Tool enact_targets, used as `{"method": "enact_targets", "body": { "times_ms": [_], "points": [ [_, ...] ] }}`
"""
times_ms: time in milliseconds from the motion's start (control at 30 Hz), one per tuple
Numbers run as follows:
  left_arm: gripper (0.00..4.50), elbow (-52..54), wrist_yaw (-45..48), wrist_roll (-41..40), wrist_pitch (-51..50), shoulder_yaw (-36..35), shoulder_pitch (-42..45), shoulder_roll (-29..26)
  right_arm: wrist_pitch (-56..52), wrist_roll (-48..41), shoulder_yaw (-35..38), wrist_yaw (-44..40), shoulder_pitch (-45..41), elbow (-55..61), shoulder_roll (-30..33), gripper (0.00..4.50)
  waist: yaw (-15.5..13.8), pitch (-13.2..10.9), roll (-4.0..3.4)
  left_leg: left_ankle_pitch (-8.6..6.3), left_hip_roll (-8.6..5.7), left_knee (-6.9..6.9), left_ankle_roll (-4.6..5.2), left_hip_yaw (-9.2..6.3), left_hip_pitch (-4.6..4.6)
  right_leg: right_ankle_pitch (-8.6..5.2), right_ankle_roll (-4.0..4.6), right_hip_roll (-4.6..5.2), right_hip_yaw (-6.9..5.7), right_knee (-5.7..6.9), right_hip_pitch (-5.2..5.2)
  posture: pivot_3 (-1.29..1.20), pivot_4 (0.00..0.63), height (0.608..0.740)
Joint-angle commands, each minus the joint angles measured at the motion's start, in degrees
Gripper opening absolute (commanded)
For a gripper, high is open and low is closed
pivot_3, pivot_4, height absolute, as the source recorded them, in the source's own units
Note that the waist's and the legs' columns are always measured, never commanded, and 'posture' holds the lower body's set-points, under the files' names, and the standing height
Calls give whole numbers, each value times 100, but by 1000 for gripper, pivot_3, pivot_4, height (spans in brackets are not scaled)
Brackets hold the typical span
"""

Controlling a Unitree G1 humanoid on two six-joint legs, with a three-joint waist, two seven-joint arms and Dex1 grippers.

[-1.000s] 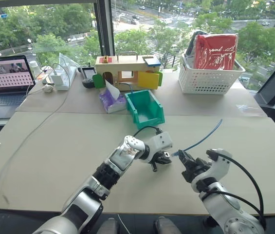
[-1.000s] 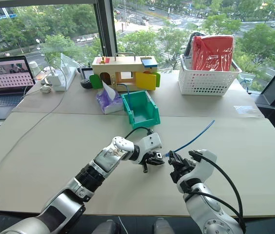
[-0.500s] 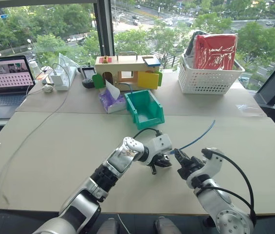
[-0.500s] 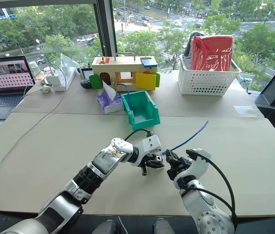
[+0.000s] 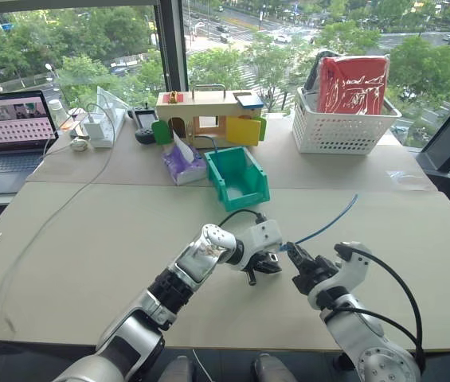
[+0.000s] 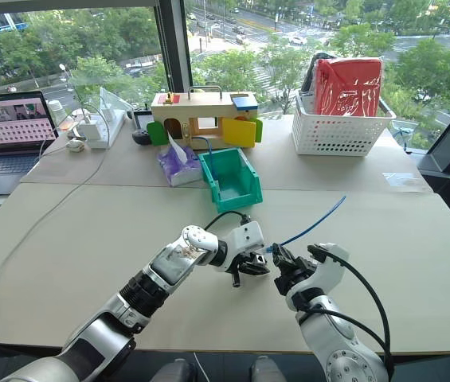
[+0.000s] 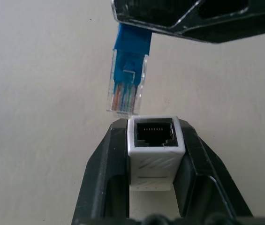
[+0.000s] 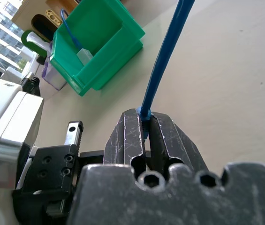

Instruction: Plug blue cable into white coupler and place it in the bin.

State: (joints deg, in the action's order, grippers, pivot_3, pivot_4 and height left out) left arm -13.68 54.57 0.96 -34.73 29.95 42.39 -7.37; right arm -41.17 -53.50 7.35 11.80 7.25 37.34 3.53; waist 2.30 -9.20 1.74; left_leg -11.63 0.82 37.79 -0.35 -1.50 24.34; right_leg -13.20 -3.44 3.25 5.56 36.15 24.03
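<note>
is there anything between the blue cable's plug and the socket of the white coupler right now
Nothing visible. The thin light-blue cable's clear plug hangs just off the dark socket of the small white plastic coupler, slightly to one side, not yet inserted.

This was an office or robot test room high up in a city building. Tall windows (image 5: 65, 48) behind the bench (image 5: 89, 231) looked down on treetops and streets with cars. An open laptop (image 5: 9, 131) sat at the bench's far left corner beside white power adapters (image 5: 97, 127) and a trailing pale cord (image 5: 41, 231). A wooden toy box with coloured doors (image 5: 209, 115), a white lattice basket (image 5: 344, 123) and a teal bin (image 5: 236, 177) were laid out as practice props.
</note>
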Motion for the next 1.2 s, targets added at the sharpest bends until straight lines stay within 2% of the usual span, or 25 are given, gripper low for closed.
{"method": "enact_targets", "body": {
  "times_ms": [33, 833, 1033, 1200],
  "points": [
    [695, -25, 20, 28, 112, 158, -50, 67, -46, -192, -16, 57, 17, 212, 17, 0, -4, 0, 0, 0, 0, 0, 0, 0, -1, 0, 0, 0, 0, 0, -1, 0, 150, 729],
    [695, -10, -31, 92, 124, 179, -5, 91, -278, -365, -149, 433, 106, 184, 293, 0, -13, 2, -2, 0, -1, 2, 0, 0, -3, 0, 0, 0, 0, 0, -5, 0, 150, 729],
    [695, 135, 126, 265, -391, 412, 187, -57, -595, 40, -407, 581, -43, 320, 652, 0, 3, 3, -1, 0, -1, 4, 0, 1, -5, 0, -1, 0, 1, 0, -6, 0, 150, 729],
    [695, 330, 288, 283, -666, 643, 336, -177, -729, 170, -544, 633, -61, 303, 712, 0, 39, 16, -3, 0, 5, 4, 0, 0, -9, -2, 1, -7, 1, 4, -7, 0, 150, 729]
  ]
}}
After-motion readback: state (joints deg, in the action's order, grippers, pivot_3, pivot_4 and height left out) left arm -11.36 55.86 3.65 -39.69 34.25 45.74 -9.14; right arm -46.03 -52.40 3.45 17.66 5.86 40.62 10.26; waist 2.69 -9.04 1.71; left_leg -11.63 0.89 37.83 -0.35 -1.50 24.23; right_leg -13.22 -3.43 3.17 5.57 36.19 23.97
